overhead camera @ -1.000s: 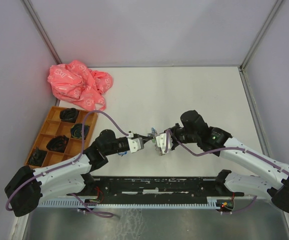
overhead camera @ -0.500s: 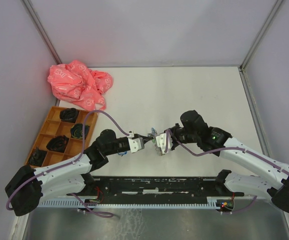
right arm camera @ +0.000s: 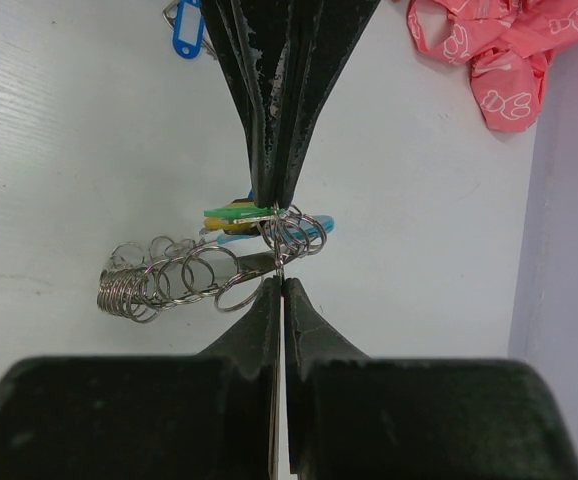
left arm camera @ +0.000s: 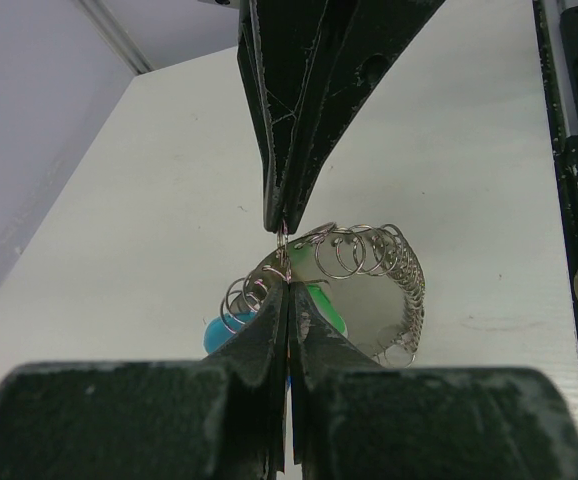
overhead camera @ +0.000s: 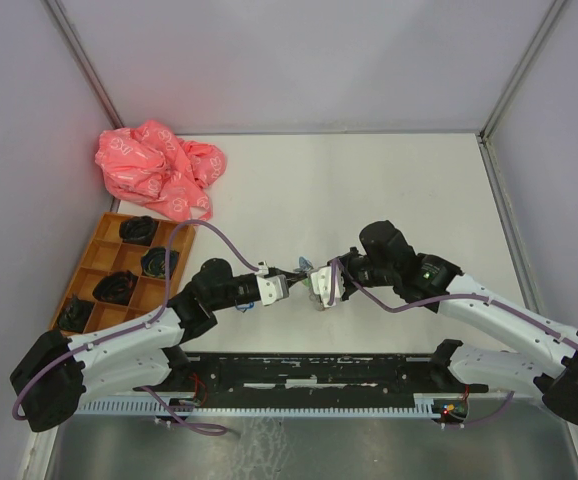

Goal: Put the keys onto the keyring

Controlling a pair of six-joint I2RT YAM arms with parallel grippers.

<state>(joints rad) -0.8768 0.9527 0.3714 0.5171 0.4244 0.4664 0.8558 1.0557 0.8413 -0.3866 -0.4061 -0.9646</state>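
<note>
Where it all sits: white table (overhead camera: pixel 369 180), filling the middle of the top view.
Arms: left arm (overhead camera: pixel 129 345) in from the lower left, right arm (overhead camera: pixel 499 310) from the lower right, and they're nose to nose at centre frame!
Pink bag (overhead camera: pixel 159 168): crumpled at the upper left of the top view.
Tray (overhead camera: pixel 101 248): orange, divided, just below the bag at the left edge, with dark bundles (overhead camera: pixel 157 262) in several compartments.
Left gripper (left arm camera: pixel 289 300): fingers pressed tight together, tips pinching one thin wire loop of the keyring.
Right gripper (right arm camera: pixel 282 295): squeezed tight too, tip to tip with the left one, on that same loop.
Keyring (right arm camera: pixel 164 278): a curved string of small silver rings, mid-frame in both wrist views, trailing off to one side of the pinch.
Keys (right arm camera: pixel 231 215): yellow, green and blue tags bunched right behind the meeting tips, against the rings; threaded on or not, can't tell.
Loose blue tag (right arm camera: pixel 185 30): alone on the table, upper left of the right wrist view, well apart from the bunch.
</note>
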